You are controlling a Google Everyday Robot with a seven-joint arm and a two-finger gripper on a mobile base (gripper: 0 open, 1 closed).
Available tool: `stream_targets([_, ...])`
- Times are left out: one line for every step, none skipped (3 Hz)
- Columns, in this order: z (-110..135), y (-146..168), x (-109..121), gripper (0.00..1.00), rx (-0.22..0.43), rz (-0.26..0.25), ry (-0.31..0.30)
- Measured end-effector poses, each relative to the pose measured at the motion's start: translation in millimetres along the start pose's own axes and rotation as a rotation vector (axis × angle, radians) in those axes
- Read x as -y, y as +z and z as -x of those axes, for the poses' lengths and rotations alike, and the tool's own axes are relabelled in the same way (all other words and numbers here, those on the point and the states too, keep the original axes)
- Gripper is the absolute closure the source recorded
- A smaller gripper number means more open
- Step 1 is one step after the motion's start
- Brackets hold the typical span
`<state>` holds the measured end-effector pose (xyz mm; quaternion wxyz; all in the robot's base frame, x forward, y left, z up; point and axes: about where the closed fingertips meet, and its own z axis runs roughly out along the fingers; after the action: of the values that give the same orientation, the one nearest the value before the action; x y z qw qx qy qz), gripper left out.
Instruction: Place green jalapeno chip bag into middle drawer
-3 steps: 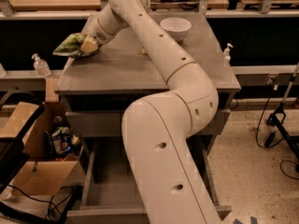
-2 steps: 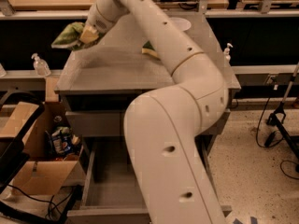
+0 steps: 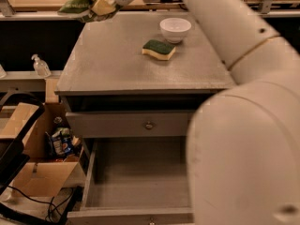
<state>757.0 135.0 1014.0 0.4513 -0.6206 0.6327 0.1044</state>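
My gripper [image 3: 98, 6] is at the top left of the camera view, shut on the green jalapeno chip bag [image 3: 78, 3]. It holds the shiny green bag in the air above the back left corner of the grey cabinet top [image 3: 117, 64]. The middle drawer [image 3: 136, 177] is pulled out below at the bottom of the view; its wide flat floor shows with nothing on it. My large white arm [image 3: 243, 116] fills the right side and hides the drawer's right part.
A green-topped yellow sponge [image 3: 159, 49] and a white bowl [image 3: 175, 29] sit on the cabinet top. A shallower closed drawer front with a round knob [image 3: 148, 124] is above the open drawer. An open cardboard box [image 3: 42, 149] with packets stands on the floor at left.
The gripper has lifted the green bag up off the cabinet top and higher toward the back left. My arm has moved aside, so the sponge and bowl now show.
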Motion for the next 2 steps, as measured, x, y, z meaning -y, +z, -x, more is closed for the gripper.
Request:
stream_targets([42.6, -101.1, -10.3, 1.0, 0.127, -0.141, 0.046])
stream_targets([99.0, -165.7, -60.3, 1.0, 0.276, -0.194, 0.038])
